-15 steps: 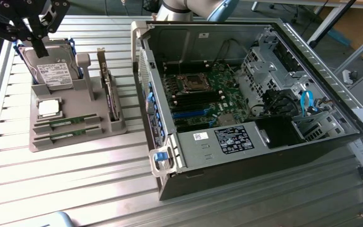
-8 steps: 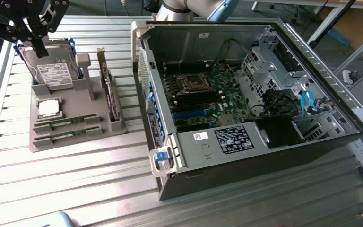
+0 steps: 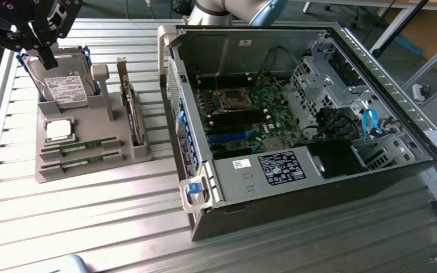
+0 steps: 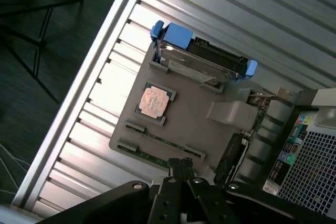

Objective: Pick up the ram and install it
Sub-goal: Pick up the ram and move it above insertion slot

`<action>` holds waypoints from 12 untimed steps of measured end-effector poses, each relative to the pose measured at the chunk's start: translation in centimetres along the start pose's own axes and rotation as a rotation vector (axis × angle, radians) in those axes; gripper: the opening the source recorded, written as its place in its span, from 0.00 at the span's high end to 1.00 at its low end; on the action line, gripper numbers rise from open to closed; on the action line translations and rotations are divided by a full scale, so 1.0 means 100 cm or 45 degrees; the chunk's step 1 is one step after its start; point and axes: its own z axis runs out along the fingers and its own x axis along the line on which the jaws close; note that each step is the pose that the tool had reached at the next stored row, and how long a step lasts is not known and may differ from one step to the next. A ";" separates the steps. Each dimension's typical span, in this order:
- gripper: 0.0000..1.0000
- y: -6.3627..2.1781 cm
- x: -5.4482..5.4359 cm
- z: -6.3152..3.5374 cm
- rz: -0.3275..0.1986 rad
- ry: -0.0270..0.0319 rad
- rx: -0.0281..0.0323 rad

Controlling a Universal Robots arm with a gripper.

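Gripper (image 3: 48, 60) — upper left of the exterior view, hanging over the hard drive (image 3: 66, 82); fingers pressed together, nothing between them.

Holder (image 3: 123, 154) — grey tray on the ribbed table (image 3: 89, 227), left third of the exterior view. Contents, back to front:
- hard drive, propped upright in blue rails
- processor chip (image 3: 59, 129), flat in its recess
- ram (image 3: 79, 148), a green stick seated in a slot, with a second like stick (image 3: 79, 164) just in front of it

Both sticks sit well apart from the gripper.

Expansion card (image 3: 131, 111) — standing on edge along the holder's right side.

Computer case (image 3: 295, 187) — centre to right, side panel off, motherboard (image 3: 252, 108) exposed; its memory slots look unfilled.

Step in hand, by judgement: the reach for a stick, not yet begun. To do it well, spread the fingers before descending and turn them square across the stick's thin edge. Come straight down at mid-length, keeping off the chip behind and the card beside.
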 end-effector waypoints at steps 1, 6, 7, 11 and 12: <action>0.89 0.0000 0.000 0.0000 -0.013 0.0006 -0.0003; 0.89 0.0000 0.000 0.0000 -0.077 0.0034 -0.0019; 0.89 -0.0001 0.000 0.0000 -0.091 0.0040 -0.0022; 0.89 0.0000 0.000 0.0000 -0.146 0.0065 -0.0036; 0.89 0.0000 0.000 0.0000 -0.161 0.0071 -0.0040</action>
